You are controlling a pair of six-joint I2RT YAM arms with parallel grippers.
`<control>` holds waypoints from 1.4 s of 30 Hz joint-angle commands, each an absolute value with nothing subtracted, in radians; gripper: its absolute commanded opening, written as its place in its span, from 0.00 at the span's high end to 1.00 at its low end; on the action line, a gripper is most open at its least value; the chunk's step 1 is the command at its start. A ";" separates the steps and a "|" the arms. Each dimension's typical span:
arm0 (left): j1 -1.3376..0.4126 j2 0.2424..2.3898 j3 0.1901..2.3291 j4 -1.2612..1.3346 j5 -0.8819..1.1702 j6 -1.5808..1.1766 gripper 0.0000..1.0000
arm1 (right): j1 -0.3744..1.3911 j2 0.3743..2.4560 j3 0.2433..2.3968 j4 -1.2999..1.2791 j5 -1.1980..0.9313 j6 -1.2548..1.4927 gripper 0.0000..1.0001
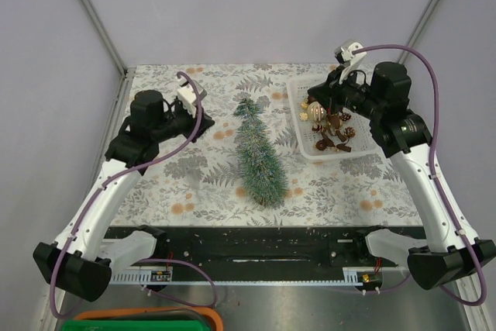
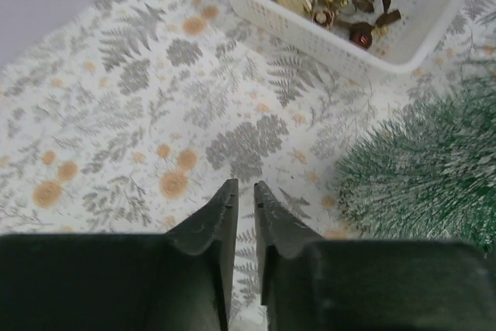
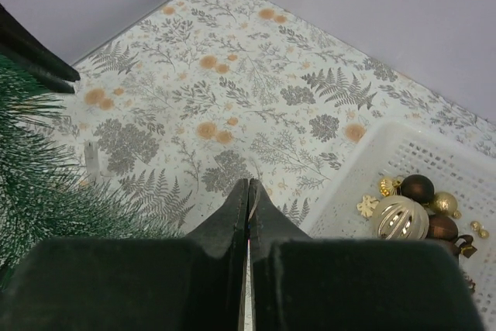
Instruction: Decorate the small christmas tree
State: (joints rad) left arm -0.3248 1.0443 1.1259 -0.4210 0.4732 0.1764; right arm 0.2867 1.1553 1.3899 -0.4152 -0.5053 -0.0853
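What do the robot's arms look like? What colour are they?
They match. The left arm and right arm have smooth white curved shells, chunky black joints and black bases. A thin purple cable loops along each one. The jaws are dark, flat wedges that taper to points.

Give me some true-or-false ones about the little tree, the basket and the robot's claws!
1. The small christmas tree already wears baubles. False: no decoration shows on its bristles.
2. The white basket sits to the tree's right. True.
3. The right claw is wide open. False: its fingers are pressed shut.
4. A big gold ball lies in the basket. True.
5. The left claw holds a bow. False: nothing is between its fingers.
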 commanded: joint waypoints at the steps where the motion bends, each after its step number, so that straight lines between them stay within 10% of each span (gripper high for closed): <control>1: -0.350 1.092 1.042 -0.419 0.531 0.187 0.66 | 0.282 1.132 1.371 -0.466 -0.408 -0.094 1.00; 5: -0.354 1.170 1.014 -0.420 0.554 0.201 0.37 | 0.282 1.124 1.332 -0.509 -0.286 -0.065 1.00; 19: -0.353 1.002 1.083 -0.664 0.541 0.316 0.26 | 0.221 0.965 1.299 -0.664 0.228 0.040 1.00; 42: -0.445 0.879 1.399 -1.189 0.782 0.586 0.29 | 0.212 0.775 1.600 -1.167 -0.506 0.149 1.00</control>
